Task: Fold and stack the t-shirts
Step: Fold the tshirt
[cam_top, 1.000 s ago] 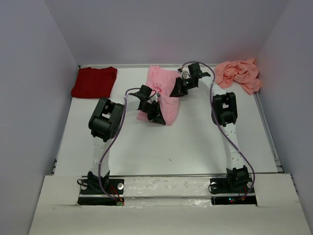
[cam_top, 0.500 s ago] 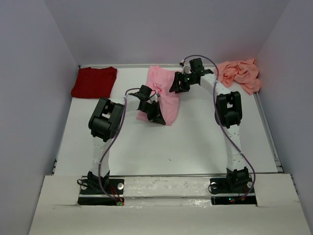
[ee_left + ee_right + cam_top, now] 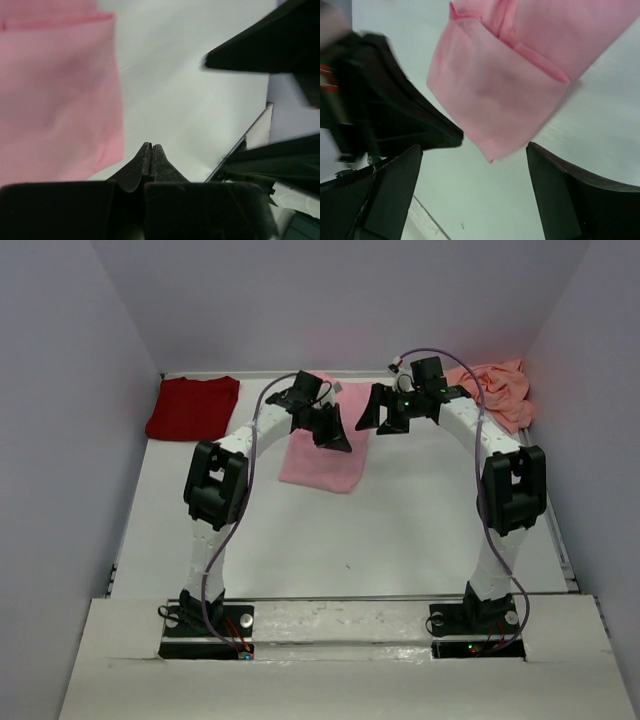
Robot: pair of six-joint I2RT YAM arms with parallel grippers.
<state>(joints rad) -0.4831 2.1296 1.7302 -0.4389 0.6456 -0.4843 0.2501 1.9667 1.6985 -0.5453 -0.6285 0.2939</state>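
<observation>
A folded light pink t-shirt (image 3: 322,465) lies mid-table, its far part hidden under my left arm. My left gripper (image 3: 338,440) hovers over its right edge, shut with nothing in it; in the left wrist view the closed gripper (image 3: 151,148) sits above bare table, with the pink t-shirt (image 3: 55,95) to the left. My right gripper (image 3: 368,418) stands open just right of the shirt and apart from it. In the right wrist view a folded corner of the pink t-shirt (image 3: 500,85) lies ahead of the open gripper (image 3: 475,172). A dark red t-shirt (image 3: 193,408) lies folded at the back left. A salmon-pink t-shirt (image 3: 495,390) is crumpled at the back right.
Grey walls close in the white table (image 3: 400,530) on three sides, and a metal rail (image 3: 548,500) runs along its right edge. The two grippers are close together over the pink shirt's far right side.
My right gripper opened, let go of the pink shirt and rose. My left gripper, still shut, moved from the shirt's near part toward its far right edge.
</observation>
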